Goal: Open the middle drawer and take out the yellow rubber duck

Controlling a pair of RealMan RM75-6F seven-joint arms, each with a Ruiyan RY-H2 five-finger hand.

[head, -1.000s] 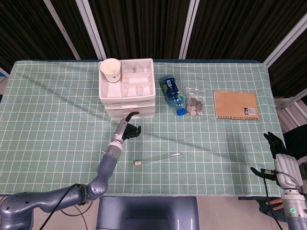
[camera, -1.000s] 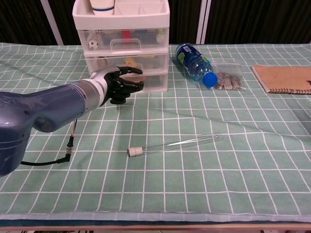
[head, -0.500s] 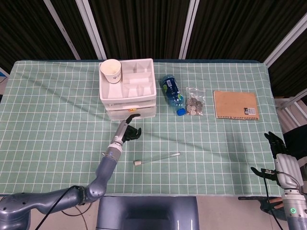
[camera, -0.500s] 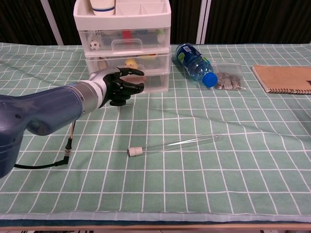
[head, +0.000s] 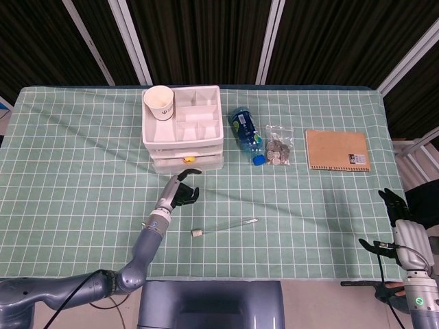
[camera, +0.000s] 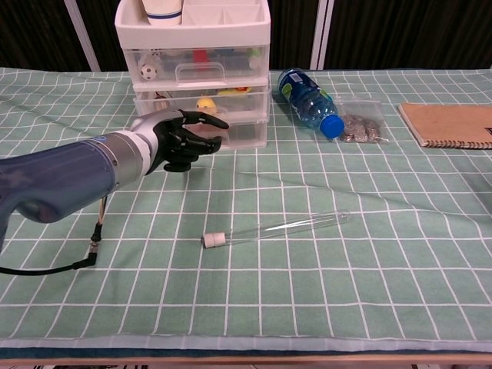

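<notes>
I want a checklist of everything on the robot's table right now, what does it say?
Surface: green checked tablecloth, wrinkled, covering the table.
Job's things: white plastic drawer unit; middle drawer pulled partly out; yellow rubber duck sitting inside it.
Clutter: white paper cup on the unit's top tray, blue plastic bottle lying down, clear bag of coins, brown spiral notebook, glass test tube.
Hands: left hand in front of the drawers, fingers curled, holding nothing; right hand off the table's right edge, fingers spread.
Cables: thin wire hanging from the left arm.
Surroundings: dark slatted wall behind.
</notes>
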